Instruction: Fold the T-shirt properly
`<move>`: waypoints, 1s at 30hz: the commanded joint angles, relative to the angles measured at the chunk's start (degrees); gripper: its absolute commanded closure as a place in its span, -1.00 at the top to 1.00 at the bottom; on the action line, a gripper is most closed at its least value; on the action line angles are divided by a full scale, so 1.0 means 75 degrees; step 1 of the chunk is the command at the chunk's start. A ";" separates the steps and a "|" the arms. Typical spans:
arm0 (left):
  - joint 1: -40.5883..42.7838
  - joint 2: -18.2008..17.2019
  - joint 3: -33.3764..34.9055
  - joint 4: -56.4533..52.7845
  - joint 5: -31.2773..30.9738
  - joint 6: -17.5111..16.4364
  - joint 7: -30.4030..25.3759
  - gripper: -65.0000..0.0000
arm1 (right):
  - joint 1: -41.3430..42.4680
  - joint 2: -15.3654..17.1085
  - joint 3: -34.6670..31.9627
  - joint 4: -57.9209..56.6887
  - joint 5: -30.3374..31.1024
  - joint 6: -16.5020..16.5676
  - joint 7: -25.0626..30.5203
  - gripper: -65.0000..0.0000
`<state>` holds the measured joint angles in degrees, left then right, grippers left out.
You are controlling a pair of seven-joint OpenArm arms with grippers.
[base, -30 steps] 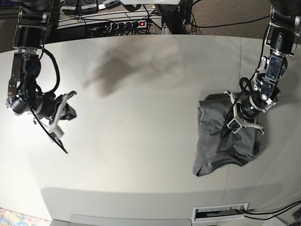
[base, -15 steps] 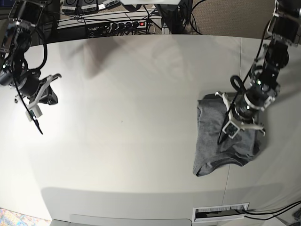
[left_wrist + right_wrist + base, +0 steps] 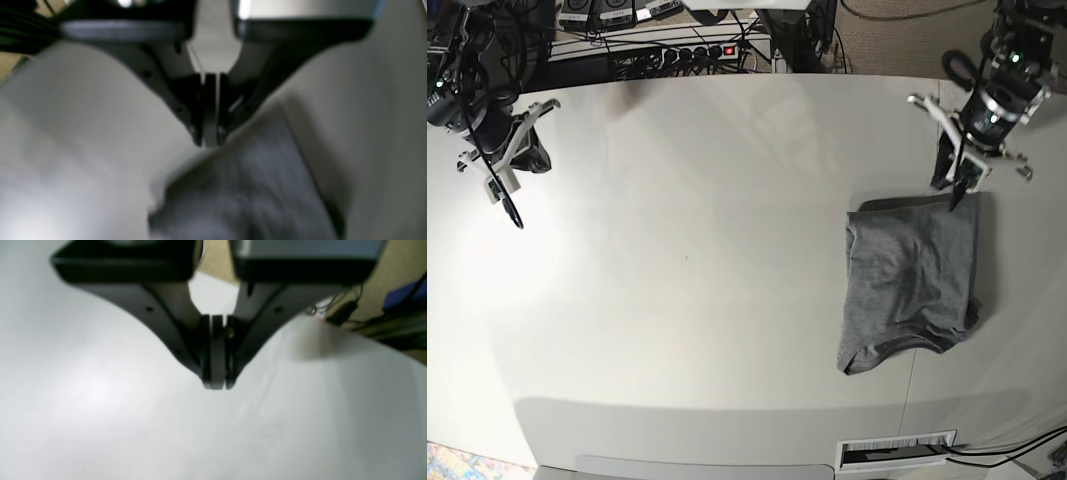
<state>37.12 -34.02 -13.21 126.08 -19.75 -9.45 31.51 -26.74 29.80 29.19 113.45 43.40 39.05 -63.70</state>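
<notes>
T-shirt (image 3: 912, 285): heather-grey cotton, folded into a rough rectangle, lying flat on the base view's right side of the table; its lower edge curves up into a rounded notch with a darker hem band
T-shirt edges: top edge fairly straight, left edge slightly wavy, right edge to the right of a seam line running down the table surface under the shirt
Table (image 3: 697, 250): pale, smooth, matte sheet with soft glare patches; wide bare expanse between the two arms, reaching from the shirt across to the far side
Left gripper (image 3: 954, 200): on the base view's right, above the shirt's top right corner, tip pointing down at that corner; fingers pressed together with nothing between them
Left wrist view: blurred; dark tapered fingers (image 3: 196, 133) meet at a narrow tip just over the grey knit, though contact with the cloth is hard to judge there
Right gripper (image 3: 538, 152): on the base view's left near the table's edge, well apart from the shirt; fingers clenched on nothing
Right wrist view: black wedge-shaped fingers (image 3: 206, 373) closed flush over bare white table
Back edge: power strip (image 3: 689, 52) and tangled cables beyond the table
Front edge: white vented slot (image 3: 897, 452) below the shirt
</notes>
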 commanded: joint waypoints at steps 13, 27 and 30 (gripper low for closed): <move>0.3115 0.1411 -0.1425 0.0458 -0.0460 -0.0149 -0.0134 -1.00 | -0.2305 0.0143 0.0076 0.0119 0.0093 0.0020 0.0242 -1.00; 0.4774 0.1827 -0.1352 -0.0280 -0.1408 -0.1953 0.0070 -1.00 | -0.4100 -0.1454 0.0009 0.0096 -0.0851 0.0050 0.0504 -1.00; 0.4648 0.1824 -0.1005 -0.1250 -0.1396 -0.2238 -0.0245 -1.00 | -0.4095 -0.1472 -0.0262 -0.0152 -0.1116 0.0050 0.0851 -1.00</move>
<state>70.96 -20.18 -20.51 115.79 -29.56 -25.85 30.22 -56.69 18.11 26.87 111.79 34.76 39.07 -57.49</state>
